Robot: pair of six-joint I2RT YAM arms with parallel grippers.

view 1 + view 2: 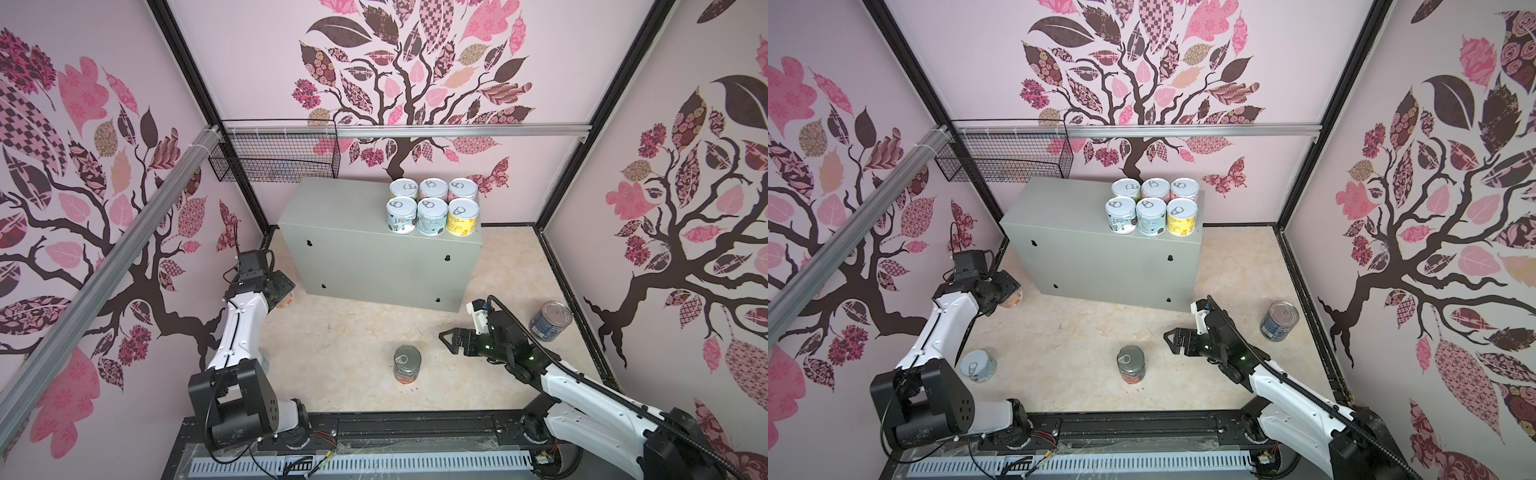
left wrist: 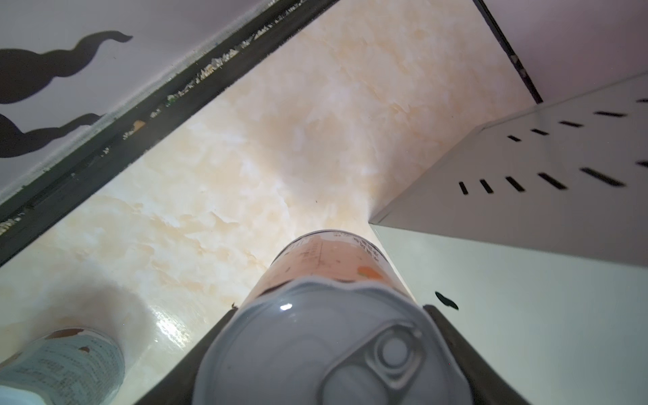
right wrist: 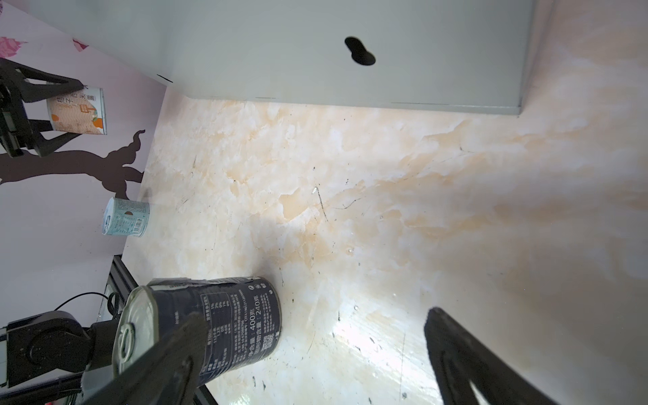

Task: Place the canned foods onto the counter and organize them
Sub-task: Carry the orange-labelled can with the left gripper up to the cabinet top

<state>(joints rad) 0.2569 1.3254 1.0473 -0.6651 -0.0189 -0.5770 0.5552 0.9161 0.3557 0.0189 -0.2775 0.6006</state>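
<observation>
Beside the counter's [image 1: 376,262] left end, the pink-orange can [image 2: 333,259] is gripped in the left gripper's [image 1: 282,291] jaws, mid-transfer; next it likely needs lifting beside the six cans [image 1: 432,205], while the right gripper's [image 1: 451,338] jaws stand open, empty.

Ten cans, one grey counter [image 1: 374,266], one wire basket [image 1: 276,153], two robot arms
Six short cans [image 1: 433,205] stand on the counter; a peach-labelled can [image 2: 333,266], a pale blue can [image 1: 978,365] and two taller cans, dark blue [image 1: 550,321] and reddish [image 1: 406,364], make up the rest
</observation>
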